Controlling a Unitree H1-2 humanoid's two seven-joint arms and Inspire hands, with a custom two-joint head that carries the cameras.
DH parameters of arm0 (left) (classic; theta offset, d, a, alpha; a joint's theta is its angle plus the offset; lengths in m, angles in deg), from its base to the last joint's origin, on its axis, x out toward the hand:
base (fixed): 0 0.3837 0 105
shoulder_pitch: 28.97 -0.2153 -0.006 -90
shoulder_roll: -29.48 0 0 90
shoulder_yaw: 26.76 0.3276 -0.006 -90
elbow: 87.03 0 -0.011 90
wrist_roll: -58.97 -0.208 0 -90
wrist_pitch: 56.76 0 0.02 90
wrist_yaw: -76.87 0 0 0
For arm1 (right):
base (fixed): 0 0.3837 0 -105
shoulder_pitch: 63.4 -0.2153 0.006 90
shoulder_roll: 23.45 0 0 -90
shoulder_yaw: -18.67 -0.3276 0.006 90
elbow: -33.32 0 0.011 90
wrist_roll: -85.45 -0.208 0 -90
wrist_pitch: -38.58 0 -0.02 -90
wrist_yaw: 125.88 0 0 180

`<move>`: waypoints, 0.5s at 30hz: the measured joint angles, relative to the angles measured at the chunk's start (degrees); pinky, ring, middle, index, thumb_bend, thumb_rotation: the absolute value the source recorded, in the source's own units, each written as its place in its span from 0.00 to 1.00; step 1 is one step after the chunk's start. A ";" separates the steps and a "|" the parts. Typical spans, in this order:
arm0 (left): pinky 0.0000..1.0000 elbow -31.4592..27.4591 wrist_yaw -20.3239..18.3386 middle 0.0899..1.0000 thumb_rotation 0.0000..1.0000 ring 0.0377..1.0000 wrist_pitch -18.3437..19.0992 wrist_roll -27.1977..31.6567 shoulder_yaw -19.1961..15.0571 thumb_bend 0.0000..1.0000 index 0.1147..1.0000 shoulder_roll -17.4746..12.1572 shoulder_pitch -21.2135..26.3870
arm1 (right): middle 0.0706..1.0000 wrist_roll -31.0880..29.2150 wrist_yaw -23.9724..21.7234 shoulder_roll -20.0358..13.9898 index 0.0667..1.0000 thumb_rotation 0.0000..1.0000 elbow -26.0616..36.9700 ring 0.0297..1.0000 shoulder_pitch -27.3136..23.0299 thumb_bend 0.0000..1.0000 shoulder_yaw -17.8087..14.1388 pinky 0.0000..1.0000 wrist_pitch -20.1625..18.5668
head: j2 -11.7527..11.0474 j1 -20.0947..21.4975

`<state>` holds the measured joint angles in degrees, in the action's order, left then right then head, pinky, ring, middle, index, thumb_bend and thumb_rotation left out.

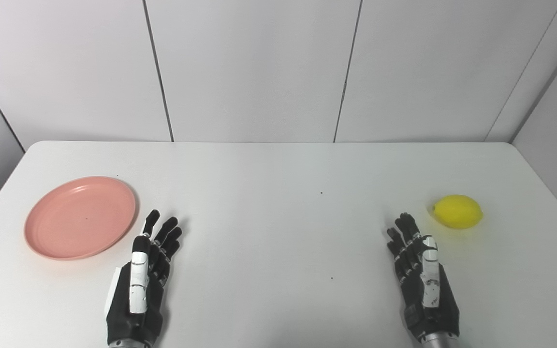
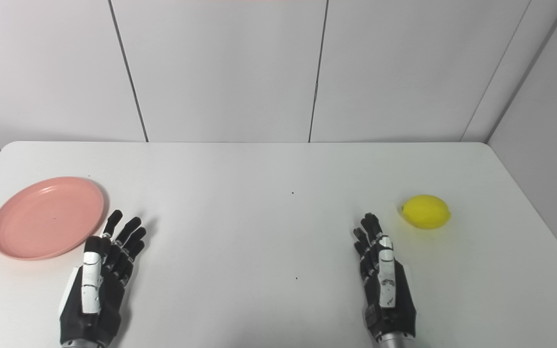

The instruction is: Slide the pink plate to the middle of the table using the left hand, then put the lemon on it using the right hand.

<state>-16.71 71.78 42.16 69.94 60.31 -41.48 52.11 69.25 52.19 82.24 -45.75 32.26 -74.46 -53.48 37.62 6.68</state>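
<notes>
A round pink plate lies flat on the left side of the white table. Just right of the plate's near rim rests my left hand, open, fingers stretched forward and holding nothing. A yellow lemon sits on the table at the far right. My right hand is open too, fingers extended, a short way to the left of the lemon and nearer to me, not touching it.
Pale wall panels stand behind the table's far edge. A few tiny dark specks mark the tabletop between the hands.
</notes>
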 measured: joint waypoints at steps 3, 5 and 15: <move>0.99 -0.28 -0.01 0.91 0.93 0.93 0.80 0.03 -0.31 0.76 0.94 -0.01 0.01 | 0.96 -0.04 0.01 0.01 0.93 0.94 -0.03 0.96 -0.03 0.78 0.00 0.99 0.00 | 0.44 0.18; 0.99 -0.58 -0.01 0.90 0.93 0.93 0.83 0.03 -0.48 0.76 0.94 -0.03 0.01 | 0.96 -0.07 0.07 0.02 0.93 0.95 0.00 0.96 -0.06 0.77 0.01 0.99 -0.03 | 0.53 0.18; 0.97 -0.67 0.00 0.90 0.93 0.92 1.03 -0.13 -0.40 0.77 0.93 -0.02 0.05 | 0.96 -0.83 0.09 -0.29 0.93 0.95 0.13 0.95 -0.47 0.77 -0.21 1.00 -1.36 | 1.14 -1.23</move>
<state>-17.38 71.77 43.18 69.81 59.90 -41.50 52.16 68.42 52.29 81.95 -45.63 31.79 -74.67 -54.83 38.76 5.45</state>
